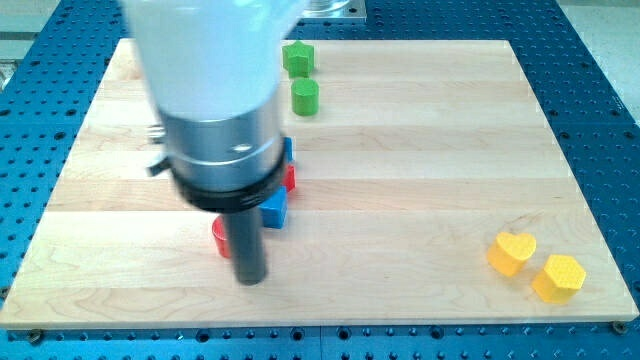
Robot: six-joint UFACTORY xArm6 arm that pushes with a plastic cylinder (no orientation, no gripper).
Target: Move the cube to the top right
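Observation:
A blue cube lies left of the board's middle, half hidden behind my arm. My tip rests on the board just below and left of it. A red block peeks out at the rod's left side, touching or nearly touching it. Another red block and a blue block show as slivers at the arm's right edge, above the cube; their shapes are hidden.
A green star-like block and a green cylinder stand near the view's top, left of centre. A yellow heart and a yellow hexagon lie at the bottom right. The wooden board sits on a blue perforated table.

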